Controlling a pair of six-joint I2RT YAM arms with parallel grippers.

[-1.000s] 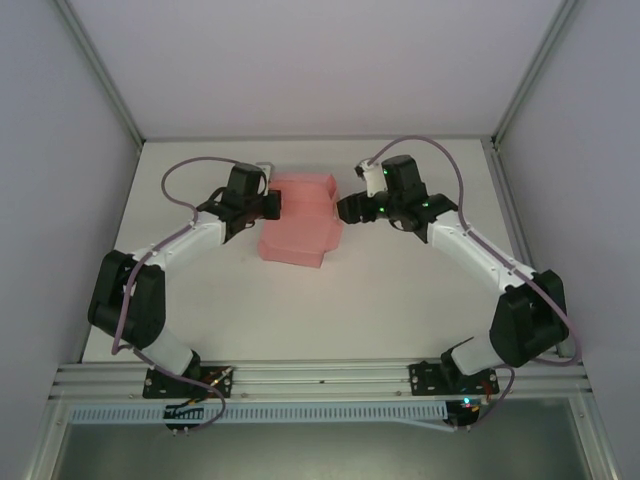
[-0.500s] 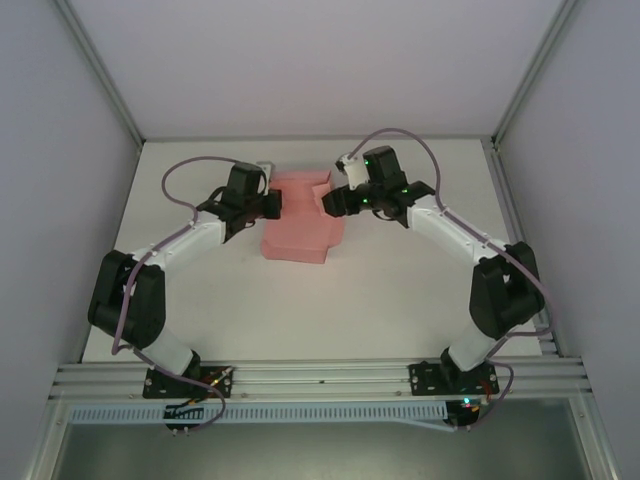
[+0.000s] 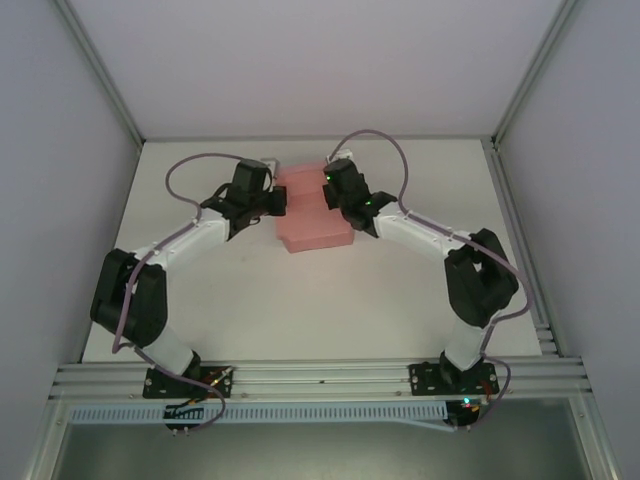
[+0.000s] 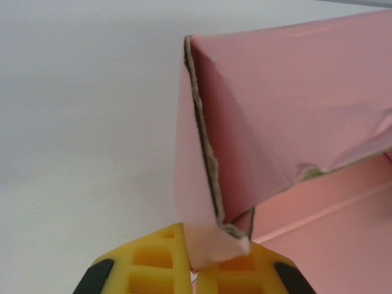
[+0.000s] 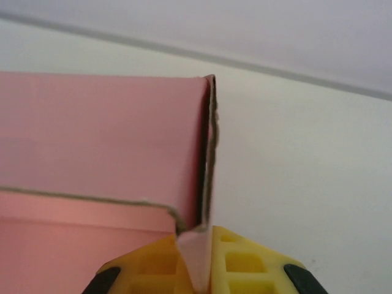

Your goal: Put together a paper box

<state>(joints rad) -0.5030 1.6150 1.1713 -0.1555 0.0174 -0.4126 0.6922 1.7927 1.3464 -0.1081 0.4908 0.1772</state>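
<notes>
The paper box (image 3: 318, 225) stood in the upper middle of the top view, near the back edge of the desk (image 3: 300, 300), and filled the ground between the two arms. The left pincer (image 3: 277, 203), clamped on a raised flap, barred the box's left side. The right pincer (image 3: 328, 194), clamped on another flap, barred its upper right. Both arms slanted in from the lower corners, fencing the box on either side. Between them, the lower middle of the desk lay open up to the box's near edge. Open strips ran along the far left and far right. The back wall (image 3: 300, 60) rose close behind, and the metal rail (image 3: 320, 372) crossed the bottom.
</notes>
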